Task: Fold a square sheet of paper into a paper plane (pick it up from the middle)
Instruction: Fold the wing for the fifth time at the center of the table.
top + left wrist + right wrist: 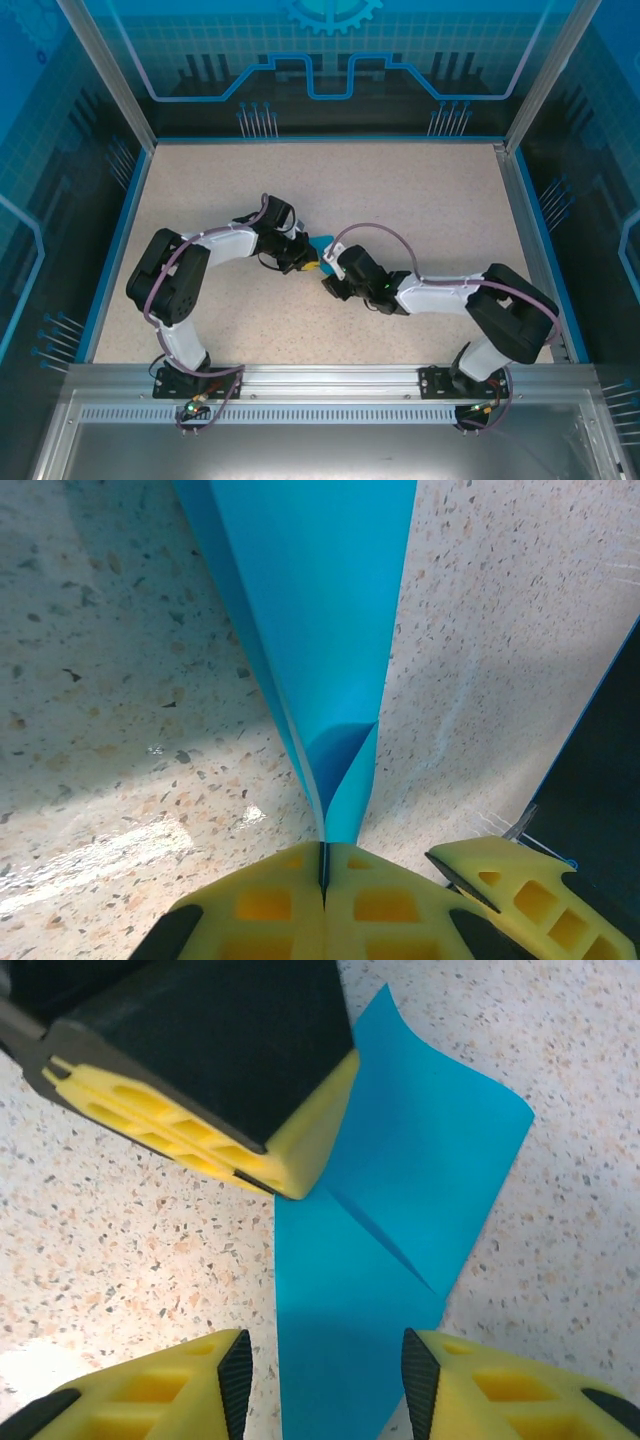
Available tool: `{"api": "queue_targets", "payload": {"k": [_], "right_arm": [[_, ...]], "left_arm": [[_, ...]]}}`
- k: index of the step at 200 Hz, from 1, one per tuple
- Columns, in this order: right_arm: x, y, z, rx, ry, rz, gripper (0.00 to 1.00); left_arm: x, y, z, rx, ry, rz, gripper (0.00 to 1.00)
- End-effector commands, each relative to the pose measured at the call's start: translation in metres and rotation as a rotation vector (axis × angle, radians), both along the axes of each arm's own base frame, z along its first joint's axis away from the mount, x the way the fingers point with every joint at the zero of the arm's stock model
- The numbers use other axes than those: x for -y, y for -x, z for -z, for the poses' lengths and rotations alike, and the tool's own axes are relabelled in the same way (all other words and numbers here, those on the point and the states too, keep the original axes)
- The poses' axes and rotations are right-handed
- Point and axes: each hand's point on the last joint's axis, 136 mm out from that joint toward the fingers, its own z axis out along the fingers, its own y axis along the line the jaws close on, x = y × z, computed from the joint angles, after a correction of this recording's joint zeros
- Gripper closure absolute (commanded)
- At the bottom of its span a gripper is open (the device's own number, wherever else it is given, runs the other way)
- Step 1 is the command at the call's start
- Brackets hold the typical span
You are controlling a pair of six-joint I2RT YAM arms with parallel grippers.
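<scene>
Left arm (185, 275): elbow bent outward, forearm reaching right toward the square sheet of paper (400, 1190). Left gripper (323, 865): jaws pressed together, pinching a raised fold of the sheet. Right arm (480, 300): mirrored, forearm reaching left toward the sheet. Right gripper (325, 1370): jaws apart, straddling the sheet's edge, gripping nothing.

The square sheet of paper (420, 1160) is plain teal-blue, the desk (420, 200) beige (dark-speckled), the left tool (323, 858) and right tool (325, 1365) yellow and black.
</scene>
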Motion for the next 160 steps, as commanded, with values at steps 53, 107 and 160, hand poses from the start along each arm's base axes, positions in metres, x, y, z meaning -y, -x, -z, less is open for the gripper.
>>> {"api": "queue_targets", "payload": {"k": [53,107,160], "right_arm": [[-0.016,-0.014,0.019,0.174,0.106,-0.048,0.53],[-0.011,-0.016,0.019,0.150,0.061,0.027,0.67],[-0.006,-0.016,0.015,0.127,0.012,0.037,0.81]], "left_arm": [[0.002,0.000,-0.018,0.032,0.002,0.018,0.95],[0.000,-0.001,-0.020,0.035,-0.009,0.010,0.95],[-0.001,-0.008,-0.034,0.076,-0.032,0.022,0.81]]}}
